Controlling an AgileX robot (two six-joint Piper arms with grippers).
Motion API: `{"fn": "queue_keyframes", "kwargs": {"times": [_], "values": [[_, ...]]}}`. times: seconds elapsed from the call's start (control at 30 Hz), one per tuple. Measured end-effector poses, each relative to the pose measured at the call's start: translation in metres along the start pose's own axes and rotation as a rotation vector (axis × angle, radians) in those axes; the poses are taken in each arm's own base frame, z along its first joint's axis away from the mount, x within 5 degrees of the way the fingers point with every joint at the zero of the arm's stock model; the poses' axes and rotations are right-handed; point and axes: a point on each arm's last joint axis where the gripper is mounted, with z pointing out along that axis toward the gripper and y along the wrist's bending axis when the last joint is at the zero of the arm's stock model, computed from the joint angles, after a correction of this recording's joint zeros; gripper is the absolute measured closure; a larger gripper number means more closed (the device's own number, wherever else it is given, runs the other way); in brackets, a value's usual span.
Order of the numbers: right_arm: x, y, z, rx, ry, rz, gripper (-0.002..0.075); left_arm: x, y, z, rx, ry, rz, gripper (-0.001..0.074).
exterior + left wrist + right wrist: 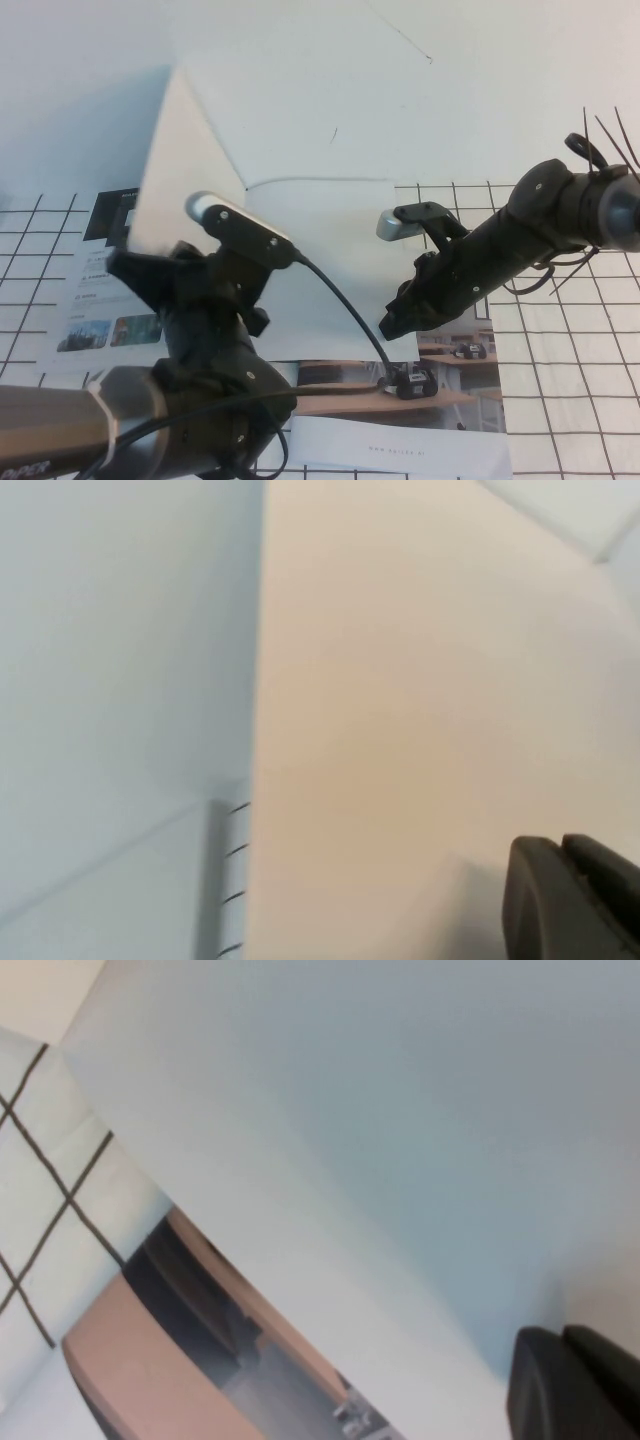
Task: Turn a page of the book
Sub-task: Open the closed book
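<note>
The book (pixel 330 250) lies open on the gridded mat. Its page (pixel 185 170) stands lifted, its plain pale side towards the camera, over the left leaf with the dark banner and small photos (pixel 100 290). My left gripper (pixel 128 268) is shut against the page's plain face. In the left wrist view the page (pixel 400 680) fills most of the frame and the fingers (pixel 540 900) sit together. My right gripper (pixel 388 325) is shut, its tip down on the plain right leaf near that leaf's front edge. The right wrist view shows the same leaf (pixel 400 1110) and closed fingers (pixel 550 1390).
A second brochure with a robot-on-table picture (pixel 450 390) lies under the book's front right part and also shows in the right wrist view (pixel 180 1340). The white mat with black grid lines (pixel 570 380) covers the near table. Plain white table (pixel 450 90) lies beyond.
</note>
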Motion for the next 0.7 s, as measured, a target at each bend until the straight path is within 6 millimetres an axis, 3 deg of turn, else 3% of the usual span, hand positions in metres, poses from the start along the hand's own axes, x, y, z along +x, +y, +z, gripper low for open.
{"fn": "queue_keyframes", "kwargs": {"times": [0.17, 0.43, 0.7], "values": [[0.0, 0.0, 0.0, 0.0, 0.0, 0.007, 0.0715, 0.007, 0.011, 0.002, -0.112, 0.075, -0.03, 0.0737], [0.0, 0.0, 0.0, -0.001, -0.002, 0.011, 0.0715, 0.022, 0.017, 0.014, -0.081, 0.229, -0.044, 0.0737], [-0.007, 0.008, -0.007, -0.038, -0.062, 0.042, 0.0715, 0.004, 0.028, 0.002, 0.064, 0.167, -0.043, 0.0737]]}}
